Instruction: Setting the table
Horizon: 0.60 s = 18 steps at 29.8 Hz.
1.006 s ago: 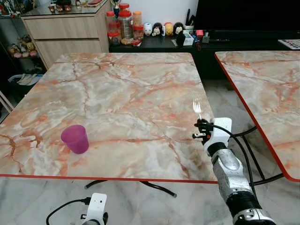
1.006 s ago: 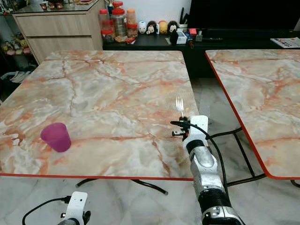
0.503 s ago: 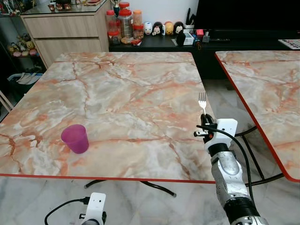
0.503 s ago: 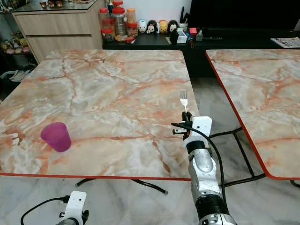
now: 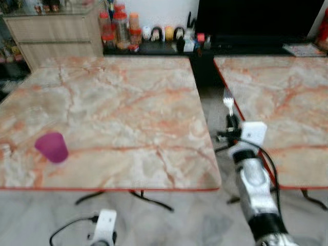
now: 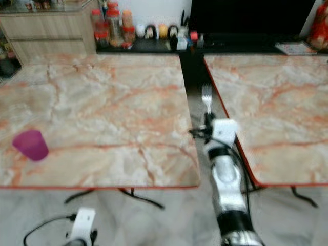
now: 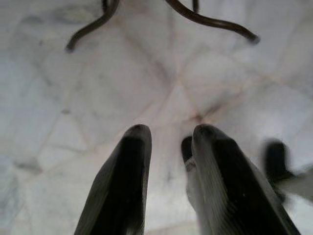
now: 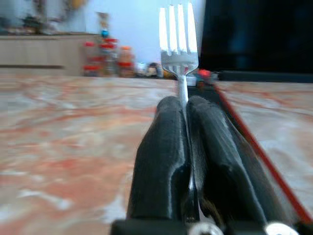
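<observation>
Right gripper [image 5: 231, 122] is up in the gap between the two marble tables, fingers [image 8: 164, 156] pinched tight on the handle of a metal fork [image 5: 228, 102], tines pointing forward, about level, a carrying hold, I'd say, that keeps it clear of the red table edges. The near table [image 5: 118, 102] bears a purple cup [image 5: 51, 147] near its front left. Left gripper [image 7: 166, 161] hangs idle over the floor, fingers narrowly apart, holding nothing

one fork [image 5: 228, 101], one purple cup [image 5: 51, 147], two tables [image 5: 118, 97]
</observation>
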{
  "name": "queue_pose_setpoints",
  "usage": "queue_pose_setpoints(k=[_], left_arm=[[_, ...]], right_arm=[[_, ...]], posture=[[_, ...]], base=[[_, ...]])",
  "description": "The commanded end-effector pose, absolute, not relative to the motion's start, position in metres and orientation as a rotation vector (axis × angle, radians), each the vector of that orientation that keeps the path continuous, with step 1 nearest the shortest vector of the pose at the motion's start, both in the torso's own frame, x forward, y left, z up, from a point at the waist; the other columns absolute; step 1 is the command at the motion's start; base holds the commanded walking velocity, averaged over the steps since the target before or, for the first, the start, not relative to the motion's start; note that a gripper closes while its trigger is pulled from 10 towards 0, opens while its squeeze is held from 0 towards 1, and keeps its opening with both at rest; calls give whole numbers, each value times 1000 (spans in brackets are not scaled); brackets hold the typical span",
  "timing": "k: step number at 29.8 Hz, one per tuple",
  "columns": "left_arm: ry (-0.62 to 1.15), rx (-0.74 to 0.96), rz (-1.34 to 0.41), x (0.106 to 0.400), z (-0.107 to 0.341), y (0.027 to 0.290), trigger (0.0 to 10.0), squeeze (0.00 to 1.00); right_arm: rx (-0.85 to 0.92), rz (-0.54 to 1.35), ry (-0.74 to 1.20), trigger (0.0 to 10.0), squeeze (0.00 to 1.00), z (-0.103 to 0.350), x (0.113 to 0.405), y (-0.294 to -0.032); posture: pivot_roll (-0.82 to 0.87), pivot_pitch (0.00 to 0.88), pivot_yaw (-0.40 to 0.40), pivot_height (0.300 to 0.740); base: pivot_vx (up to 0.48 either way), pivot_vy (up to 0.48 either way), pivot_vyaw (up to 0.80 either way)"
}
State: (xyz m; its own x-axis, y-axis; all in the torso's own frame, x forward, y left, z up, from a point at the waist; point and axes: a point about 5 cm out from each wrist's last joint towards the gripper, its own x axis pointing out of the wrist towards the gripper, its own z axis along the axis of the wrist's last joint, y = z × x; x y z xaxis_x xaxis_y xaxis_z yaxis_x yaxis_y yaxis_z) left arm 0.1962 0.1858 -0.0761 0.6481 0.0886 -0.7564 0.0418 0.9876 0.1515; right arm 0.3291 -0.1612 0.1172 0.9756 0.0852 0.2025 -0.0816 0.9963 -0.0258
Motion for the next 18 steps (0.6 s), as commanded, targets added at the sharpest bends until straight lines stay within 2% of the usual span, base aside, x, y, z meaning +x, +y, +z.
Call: queue_pose_setpoints(k=[1,18], left_arm=[[873,169,14,194,-78,182,10000,0],[870,170,12,195,-77,182,10000,0]], right_arm=[[-34,70,-248,10000,0,128,331,-168],[-37,64,-270,10000,0,137,334,-167]], posture=[[-32,0,9,740],[-31,0,10,740]], base=[[0,-480,0],[0,-480,0]])
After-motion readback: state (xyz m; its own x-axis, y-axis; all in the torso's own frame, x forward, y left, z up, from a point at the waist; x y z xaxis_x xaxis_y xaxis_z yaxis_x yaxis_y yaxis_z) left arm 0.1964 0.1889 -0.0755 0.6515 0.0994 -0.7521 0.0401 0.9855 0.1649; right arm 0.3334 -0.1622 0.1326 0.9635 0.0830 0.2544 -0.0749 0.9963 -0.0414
